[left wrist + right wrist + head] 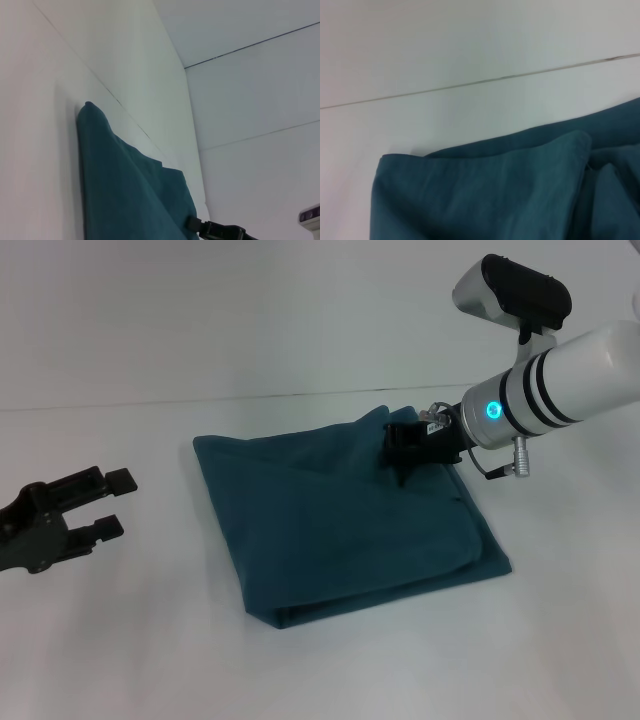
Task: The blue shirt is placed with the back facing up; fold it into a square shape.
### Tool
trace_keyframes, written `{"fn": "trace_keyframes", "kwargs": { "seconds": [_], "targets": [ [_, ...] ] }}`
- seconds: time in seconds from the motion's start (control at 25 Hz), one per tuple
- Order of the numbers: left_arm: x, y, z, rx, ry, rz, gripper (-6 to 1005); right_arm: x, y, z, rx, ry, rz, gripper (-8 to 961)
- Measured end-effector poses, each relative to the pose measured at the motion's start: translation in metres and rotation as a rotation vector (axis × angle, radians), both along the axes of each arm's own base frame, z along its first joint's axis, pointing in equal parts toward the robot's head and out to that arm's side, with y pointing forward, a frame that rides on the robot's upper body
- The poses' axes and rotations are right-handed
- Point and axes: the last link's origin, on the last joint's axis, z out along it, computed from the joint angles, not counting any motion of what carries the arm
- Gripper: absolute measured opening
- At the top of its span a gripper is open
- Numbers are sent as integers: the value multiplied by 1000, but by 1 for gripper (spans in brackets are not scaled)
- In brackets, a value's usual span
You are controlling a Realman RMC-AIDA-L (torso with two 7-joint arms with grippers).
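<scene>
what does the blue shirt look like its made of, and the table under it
The dark teal-blue folded shirt looks like soft matte knit fabric: it creases and drapes limply. The white table seems hard, smooth and faintly glossy, perhaps laminate; the exact material is unclear.

Right gripper: fingertips sinking into blue shirt folds, grip unreadable. Left gripper: body running off frame edge.
</scene>
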Motion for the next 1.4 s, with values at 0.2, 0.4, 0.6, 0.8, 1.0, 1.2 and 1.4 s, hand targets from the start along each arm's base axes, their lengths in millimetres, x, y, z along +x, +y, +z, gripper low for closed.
{"fn": "trace_keyframes", "kwargs": {
  "seconds": [0.2, 0.4, 0.6, 0.8, 1.0, 1.2, 1.4],
  "targets": [
    [0, 0, 0, 0, 0, 0, 844, -1, 1, 3, -3, 0, 2, 14],
    [0, -1, 0, -3, -2, -2, 844, -9, 6, 26, 13, 3, 39, 20],
    [0, -1, 0, -4, -3, -4, 844, -13, 11, 49, 38, -9, 60, 26],
    [0, -1, 0, -4, -3, -4, 844, -10, 15, 57, 48, -37, 67, 32],
    [1, -1, 0, -6, -5, -6, 844, -5, 18, 56, 71, -94, 77, 38],
    [1, -1, -2, -11, -13, -3, 846, 3, 19, 45, 78, -135, 79, 44],
    [2, -1, -4, -16, -20, -3, 846, 3, 23, 39, 110, -160, 100, 50]
  ]
}}
